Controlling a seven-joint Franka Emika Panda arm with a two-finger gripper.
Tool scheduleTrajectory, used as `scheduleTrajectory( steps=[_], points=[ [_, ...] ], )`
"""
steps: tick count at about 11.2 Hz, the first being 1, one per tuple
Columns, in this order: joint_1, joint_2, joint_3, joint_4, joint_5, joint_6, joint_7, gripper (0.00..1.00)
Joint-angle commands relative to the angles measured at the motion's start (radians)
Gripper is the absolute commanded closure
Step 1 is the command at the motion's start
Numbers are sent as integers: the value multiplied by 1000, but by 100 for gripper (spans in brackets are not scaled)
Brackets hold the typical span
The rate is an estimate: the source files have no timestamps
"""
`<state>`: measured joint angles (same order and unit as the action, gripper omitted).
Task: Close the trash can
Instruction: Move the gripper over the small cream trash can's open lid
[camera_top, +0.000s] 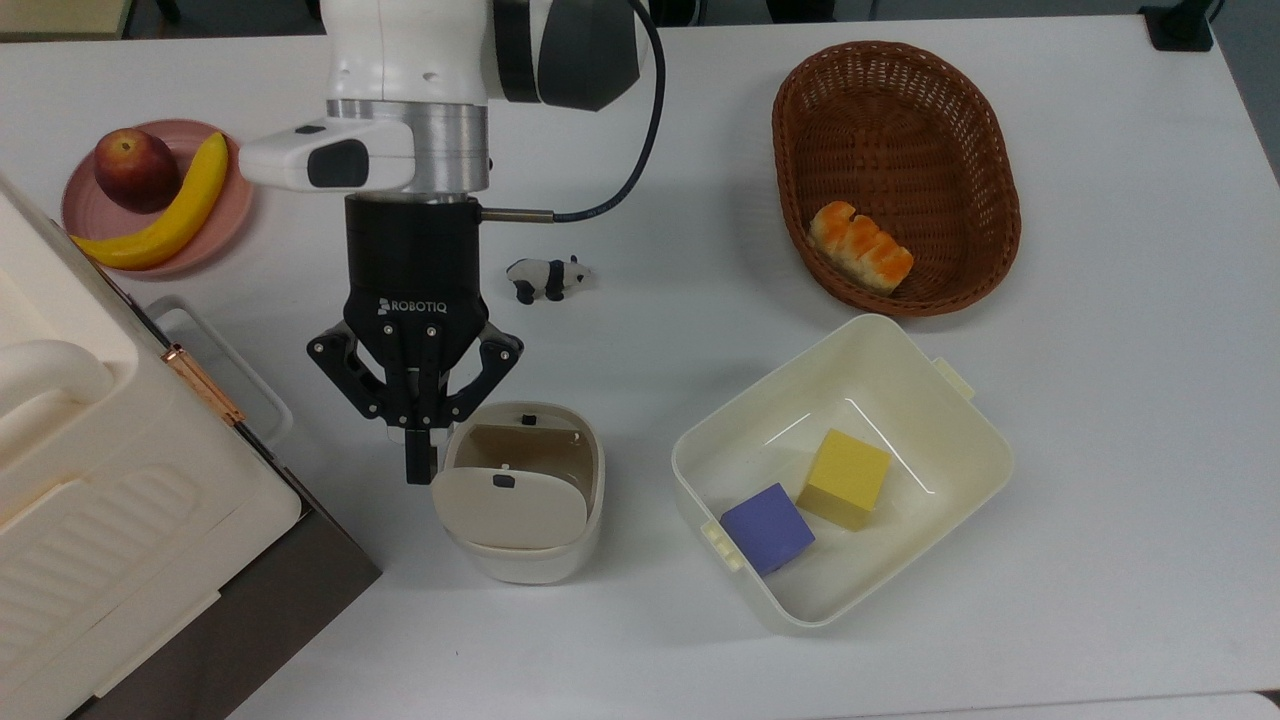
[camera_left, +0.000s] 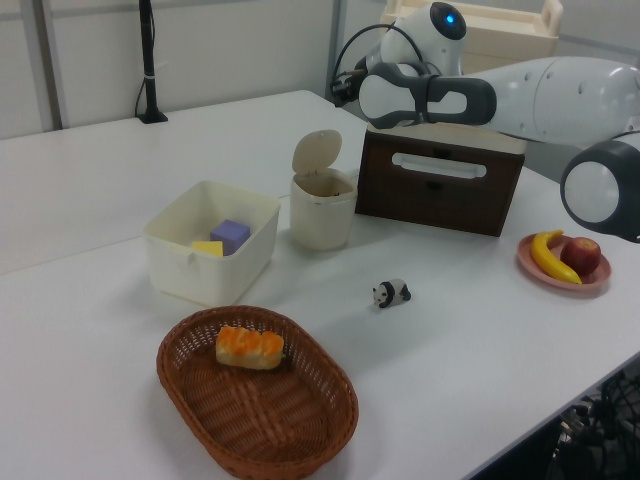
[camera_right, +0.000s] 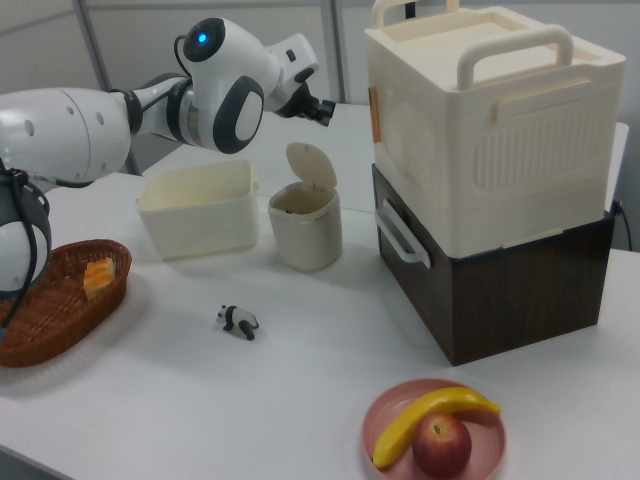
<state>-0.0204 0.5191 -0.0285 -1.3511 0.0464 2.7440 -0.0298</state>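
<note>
The gripper (camera_top: 420, 462), fingers pressed together and holding nothing, is hovering at the top view's left of the trash can (camera_top: 523, 492); its raised lid (camera_top: 510, 508) is standing just beside the fingertips.

Brand I can read: "ROBOTIQ", in white capitals
Where I see it: on the black two-finger gripper (camera_top: 419, 465), across its body, top view
Other text: none I can read

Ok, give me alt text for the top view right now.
The shut gripper hovers beside the open trash can, at its raised lid's left edge in the top view. Right of it, a cream tub holds two cubes.
</note>
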Motion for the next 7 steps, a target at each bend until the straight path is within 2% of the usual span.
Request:
scheduleTrajectory(
  steps=[1, 7],
  points=[
    [11, 27, -4, 27, 13, 14, -25, 100],
    [28, 39, -2, 23, -11, 14, -25, 100]
  ],
)
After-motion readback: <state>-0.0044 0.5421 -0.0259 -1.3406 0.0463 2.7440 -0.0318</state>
